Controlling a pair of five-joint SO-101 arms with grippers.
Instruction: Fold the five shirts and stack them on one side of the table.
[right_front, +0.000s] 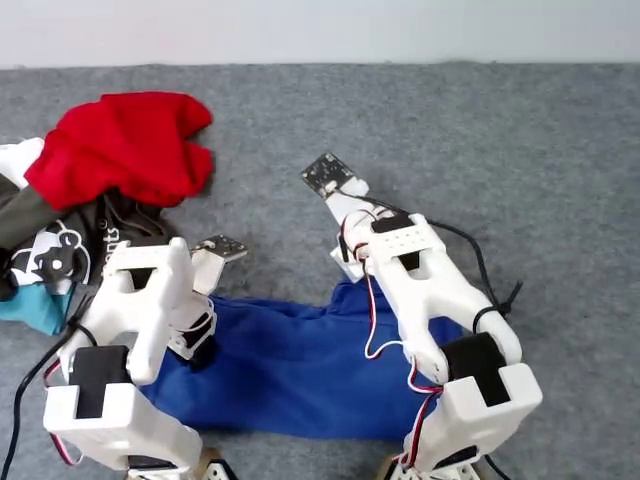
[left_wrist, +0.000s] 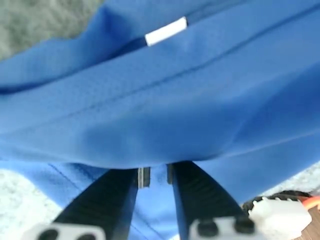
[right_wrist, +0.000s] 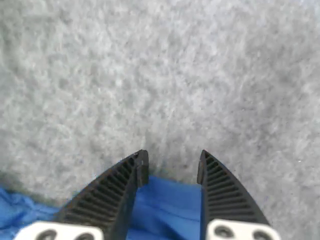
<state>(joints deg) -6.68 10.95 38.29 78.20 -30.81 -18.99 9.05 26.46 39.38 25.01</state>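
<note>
Grey table (right_front: 520, 130) under all. Blue shirt (right_front: 300, 365) lies fairly flat, already doubled into a long strip. Unfolded pile (right_front: 110, 170) (red one on top) sits just beyond blue shirt's left end.

Left gripper (left_wrist: 156, 176) at shirt's left end, jaws nearly together, pinching fold. Right gripper (right_wrist: 172, 162) at shirt's far right edge, jaws apart, nothing clamped.

Judgement: clamp right hem, then lift both ends level, cloth taut.

Wrist views give jaw gaps and white label (left_wrist: 166, 31); high view gives pile.

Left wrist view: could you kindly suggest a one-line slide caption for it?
Left tool pinching a fold of the blue shirt, whose white tag shows.
</note>
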